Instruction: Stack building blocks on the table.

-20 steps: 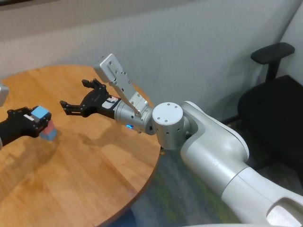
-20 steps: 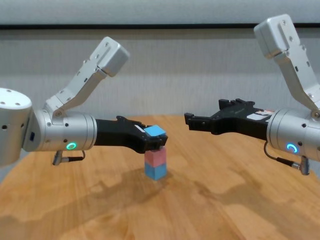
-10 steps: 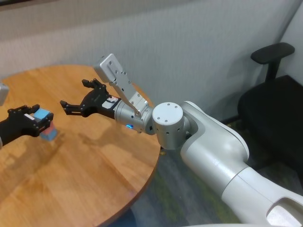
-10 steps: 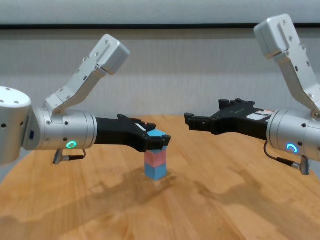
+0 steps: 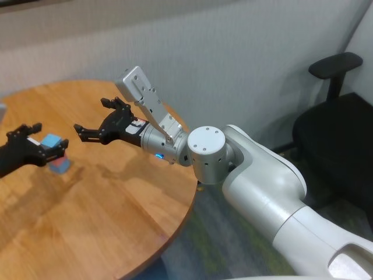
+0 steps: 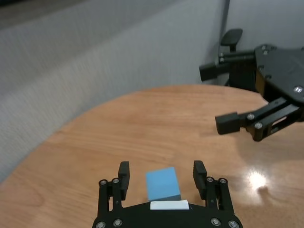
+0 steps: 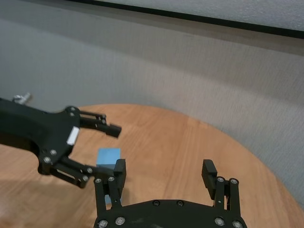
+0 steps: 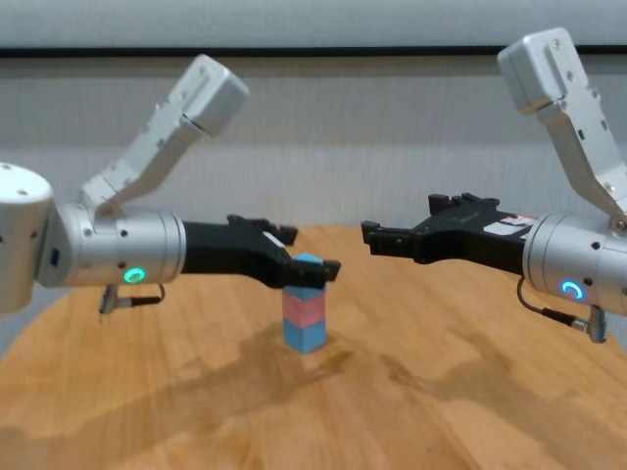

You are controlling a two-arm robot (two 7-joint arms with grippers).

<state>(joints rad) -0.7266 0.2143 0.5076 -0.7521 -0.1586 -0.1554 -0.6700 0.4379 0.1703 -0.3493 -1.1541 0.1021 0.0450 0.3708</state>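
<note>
The left gripper [image 6: 161, 176] has its fingers spread, one on each side of the top blue block [image 6: 162, 184] with a clear gap either way, so it pinches nothing. This looks like the release at the end of the stack. The way to finish well, I'd say, is to back the claw straight out along its own line, level, so neither finger [image 6: 199, 173] clips the cube in passing.

The tower [image 8: 305, 304] sits just below and between those fingertips in the chest view: blue at the bottom, pink [image 8: 304, 305] in the middle, blue on top [image 8: 308, 268]. All three are small matte cubes with edges roughly in line, though the top one may be turned a touch; hard to judge from here. It stands on the round wooden table [image 8: 421, 392].

The right gripper [image 8: 397, 240] hovers wide open and empty, well apart from the stack, across from the left claw.
</note>
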